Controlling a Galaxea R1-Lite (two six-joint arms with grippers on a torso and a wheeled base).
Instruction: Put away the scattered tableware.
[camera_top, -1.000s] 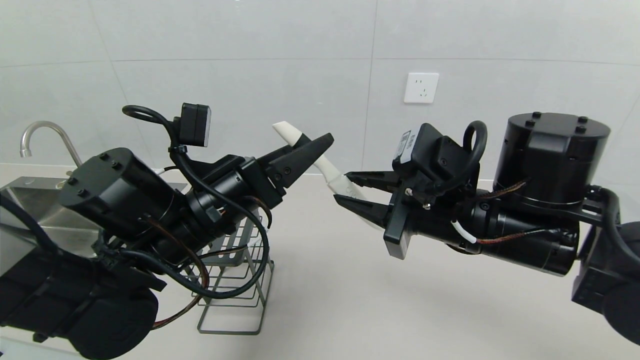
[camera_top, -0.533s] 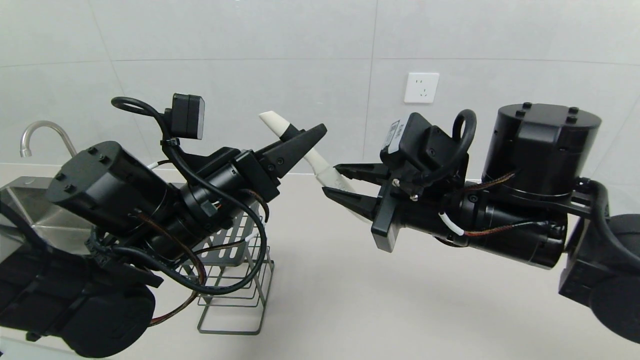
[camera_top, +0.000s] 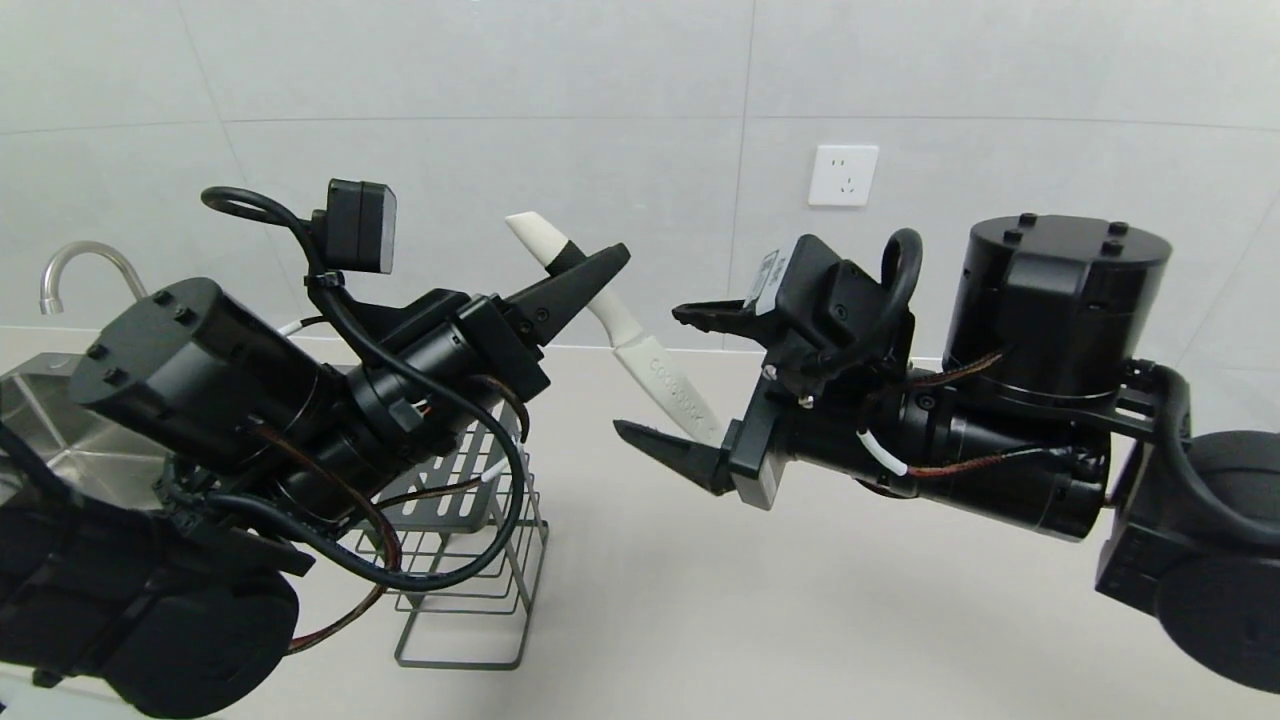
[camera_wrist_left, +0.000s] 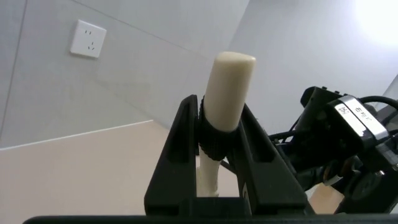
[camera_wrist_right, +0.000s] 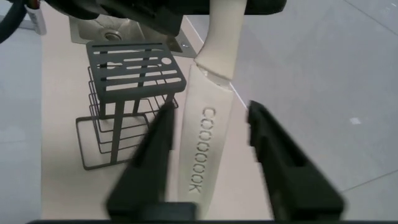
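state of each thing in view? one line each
Knife: held in the air by its handle, blade slanting down.
Left gripper: shut on the handle.
Right gripper: open, jaws either side of the blade, not touching.
Rack: upright on the counter, slots empty.
Tap: no water running.

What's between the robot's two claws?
A white knife: the left gripper clamps its handle; its blade hangs inside the open right gripper, in the head view.

Knife (camera_top: 640, 345) in left tool (camera_top: 598, 272), blade inside right tool (camera_top: 652, 372), rack (camera_top: 470, 565) below, sink (camera_top: 40, 395) left
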